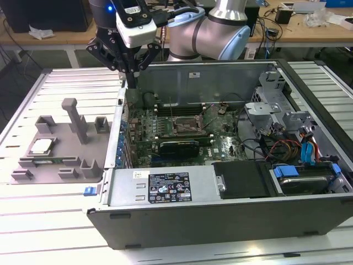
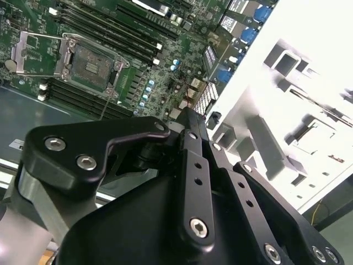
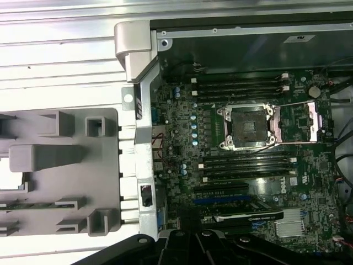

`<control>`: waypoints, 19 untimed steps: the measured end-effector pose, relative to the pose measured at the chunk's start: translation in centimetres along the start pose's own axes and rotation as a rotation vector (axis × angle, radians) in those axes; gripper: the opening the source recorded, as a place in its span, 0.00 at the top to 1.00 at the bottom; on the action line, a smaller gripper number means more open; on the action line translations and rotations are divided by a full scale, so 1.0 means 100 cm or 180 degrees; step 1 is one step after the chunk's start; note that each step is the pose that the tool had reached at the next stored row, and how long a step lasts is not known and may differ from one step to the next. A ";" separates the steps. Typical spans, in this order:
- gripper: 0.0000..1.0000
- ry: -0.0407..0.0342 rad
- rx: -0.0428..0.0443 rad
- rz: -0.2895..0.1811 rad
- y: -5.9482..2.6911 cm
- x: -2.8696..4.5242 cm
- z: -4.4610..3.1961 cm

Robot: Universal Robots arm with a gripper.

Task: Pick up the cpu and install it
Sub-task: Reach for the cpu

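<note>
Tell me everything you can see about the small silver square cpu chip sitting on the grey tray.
The cpu is a small, thin, flat square chip with a pale silver, metal-looking top and a darker rim. It lies flat, top up, in a recess of the grey moulded holder tray, outside the open computer case, on the exterior view's left. Only the tray touches it. The black gripper hangs apart from it, above the case's wall on that side.

pale silver cpu [image 1: 41, 146], grey tray [image 1: 58, 130], green motherboard [image 1: 223, 144], silver case [image 1: 220, 77]
</note>
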State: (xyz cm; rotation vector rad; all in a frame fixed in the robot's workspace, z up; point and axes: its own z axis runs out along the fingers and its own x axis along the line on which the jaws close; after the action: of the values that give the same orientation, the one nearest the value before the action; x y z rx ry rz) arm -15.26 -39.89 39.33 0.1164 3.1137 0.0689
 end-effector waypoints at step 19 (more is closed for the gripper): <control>0.89 0.0000 0.0000 0.0001 -0.0006 0.0087 -0.0002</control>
State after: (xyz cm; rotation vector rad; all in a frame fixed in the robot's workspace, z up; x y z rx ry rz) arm -16.12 -39.88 39.32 0.1166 3.1136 0.0690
